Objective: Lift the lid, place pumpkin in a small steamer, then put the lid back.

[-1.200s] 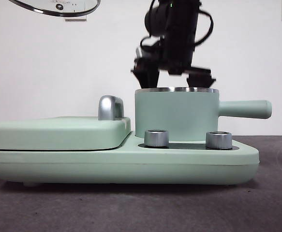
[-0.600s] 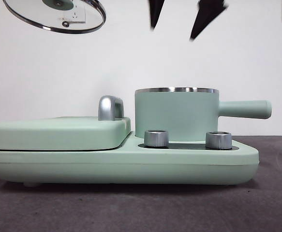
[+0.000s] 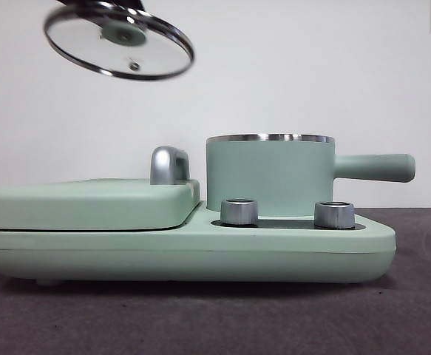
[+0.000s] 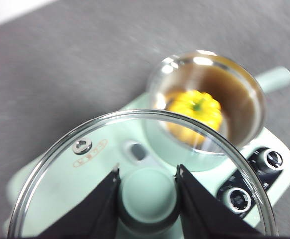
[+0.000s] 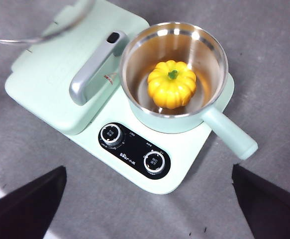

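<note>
Since half a second ago my right gripper has climbed out of the front view altogether, and the lid has swung lower and nearer the small steamer, tilted with its near edge dipped. From the right wrist view I see that gripper's jaws spread wide with nothing between them, hanging high above the appliance base. The pumpkin sits upright inside the small steamer, stem up, so that step looks done to me.

My left gripper is clamped on the lid's mint-green knob, one jaw on each side. I judge the lid stiff and fairly light, but glass, so breakable, and its steel rim is slick; the knob is the only sensible hold, and I have it. Because the disc is wide and gripped at one central point, it can tip in the grasp, as its present tilt suggests.

What remains is levelling it and lowering it squarely onto the pot's steel rim, above the pumpkin.
</note>
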